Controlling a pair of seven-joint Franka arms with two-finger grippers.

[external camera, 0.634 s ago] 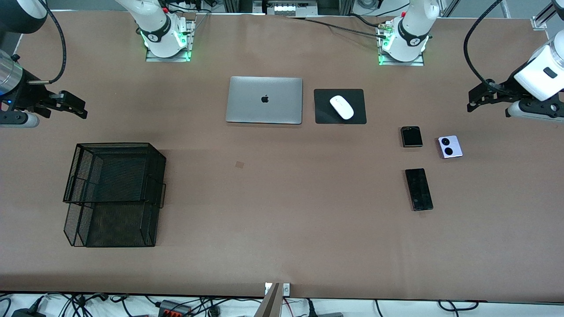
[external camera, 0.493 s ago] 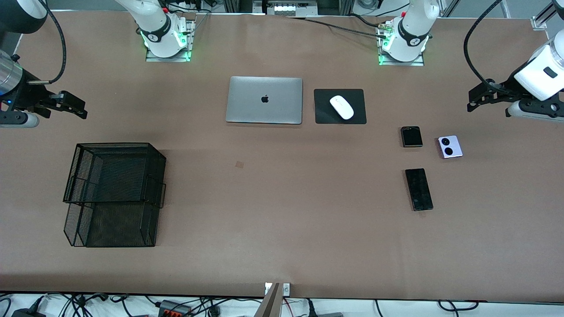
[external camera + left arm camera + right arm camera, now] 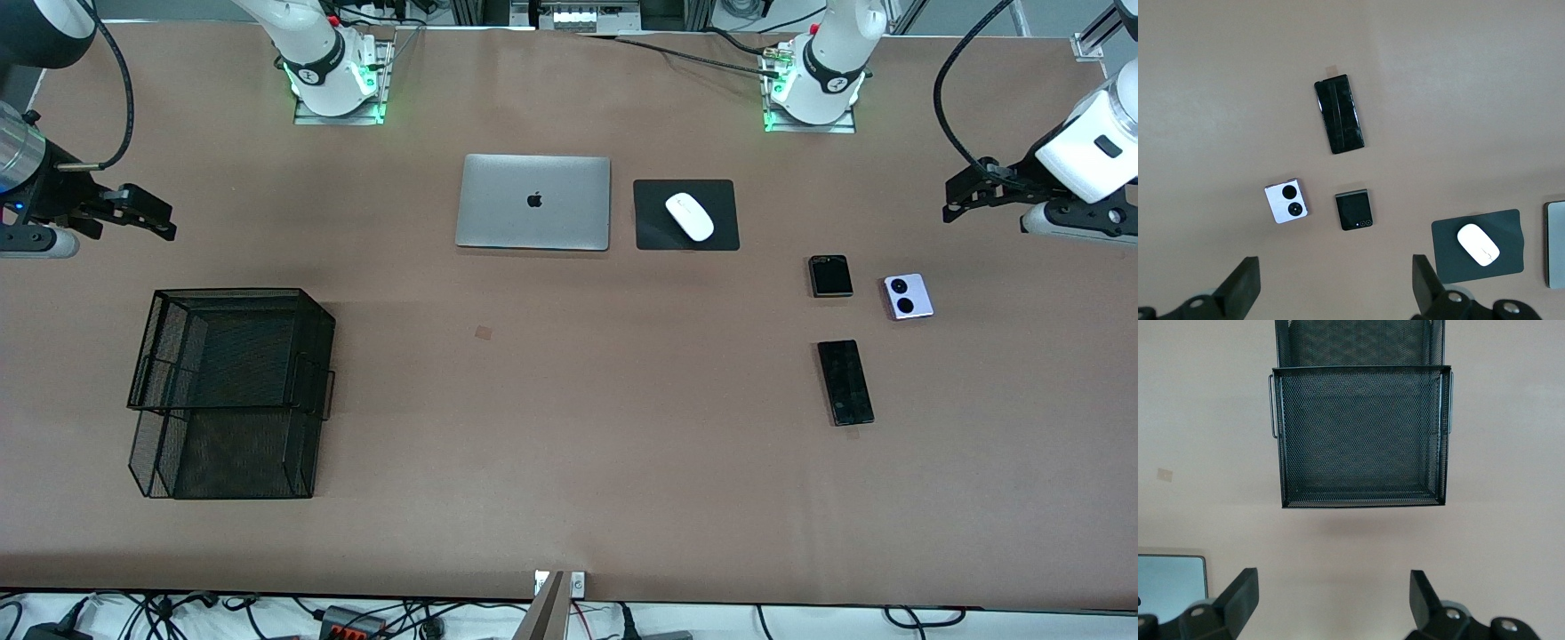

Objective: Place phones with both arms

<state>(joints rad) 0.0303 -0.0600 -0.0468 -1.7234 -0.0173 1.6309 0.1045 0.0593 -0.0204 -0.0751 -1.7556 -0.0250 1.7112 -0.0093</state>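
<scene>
- Left gripper (image 3: 953, 206): black two-finger tool on a white jointed arm, jaws spread wide and empty, hanging above the left arm's end of the tabletop (image 3: 569, 498); its wrist view looks down between both fingertips (image 3: 1245, 283) onto the phones.
- Right gripper (image 3: 164, 224): same make, jaws likewise spread and empty, over the right arm's end of the tabletop, above bare surface near the tray; this arm waits.
- Small squarish lilac-white phone (image 3: 908, 296) with two round black lenses: flat on the brown tabletop, the phone closest to the left gripper yet clear of it.
- Small squarish black phone (image 3: 830, 276): just beside the lilac-white one, toward the table's middle.
- Long thin black slab phone (image 3: 845, 382): nearer the front camera than the other two, apart from both.
- Black wire-mesh stacked tray (image 3: 233, 391): empty, at the right arm's end, well apart from all phones; a likely destination.
- Silver closed laptop (image 3: 533, 202), white computer mouse (image 3: 689, 216) on black mouse pad (image 3: 653, 231): mid-table, not involved.
- Progress: nothing placed yet; all three phones remain to be picked up and moved.
</scene>
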